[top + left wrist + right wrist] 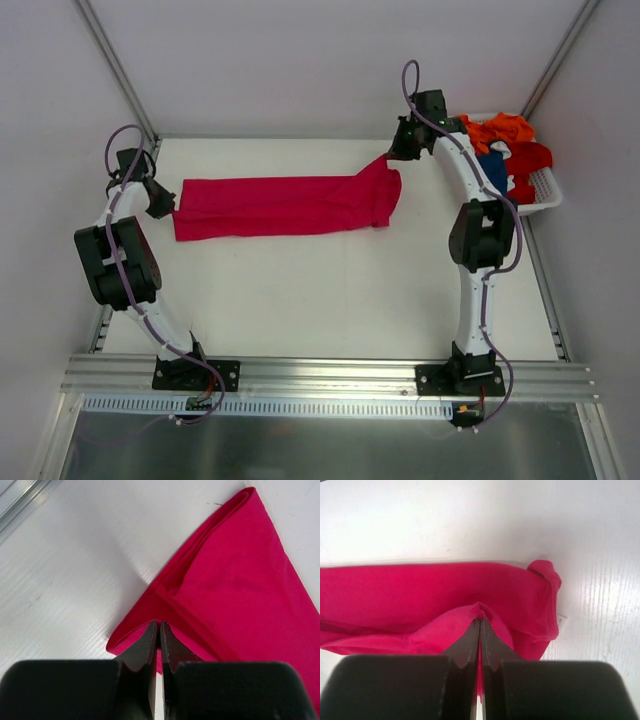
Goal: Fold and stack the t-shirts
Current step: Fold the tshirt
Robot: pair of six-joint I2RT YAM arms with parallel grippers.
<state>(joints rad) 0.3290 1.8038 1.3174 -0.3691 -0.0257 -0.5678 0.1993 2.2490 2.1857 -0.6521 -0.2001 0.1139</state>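
The crimson-pink t-shirt (285,205) lies folded into a long strip across the back of the white table. My left gripper (163,203) is shut on its left end, pinching a corner of the cloth (235,580). My right gripper (400,148) is shut on its right end, lifting a fold of the shirt (420,600) a little off the table. The orange t-shirt (497,129), red t-shirt (528,160) and dark blue t-shirt (491,170) lie heaped in the basket at the back right.
A white slatted basket (546,192) stands at the table's back right corner, beside the right arm. White walls close the table (320,300) at the back and sides. An aluminium rail (330,375) runs along the near edge.
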